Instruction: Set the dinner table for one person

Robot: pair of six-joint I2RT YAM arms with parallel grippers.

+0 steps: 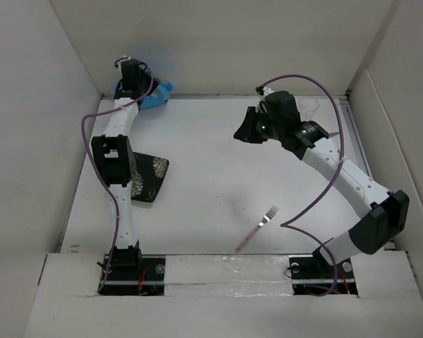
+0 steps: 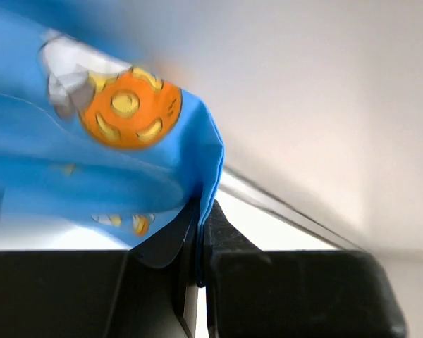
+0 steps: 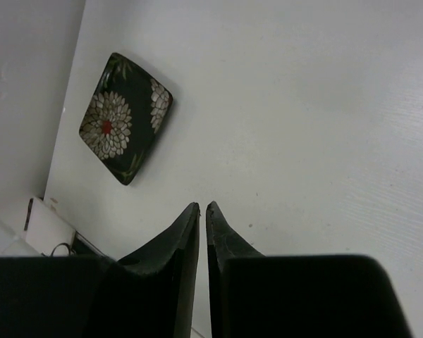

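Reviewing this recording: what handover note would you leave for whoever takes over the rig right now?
Left gripper: shut on the blue cartoon-printed cloth placemat, at the far left corner of the white dinner table.
Right gripper: shut, empty, over bare table.
Black square floral plate: left side, partly under the left arm. Pink-handled metal fork: near edge, right of centre. Clear glass: far right corner.
Done: placemat gripped. Left, likely: spread it, then set plate, fork and glass.
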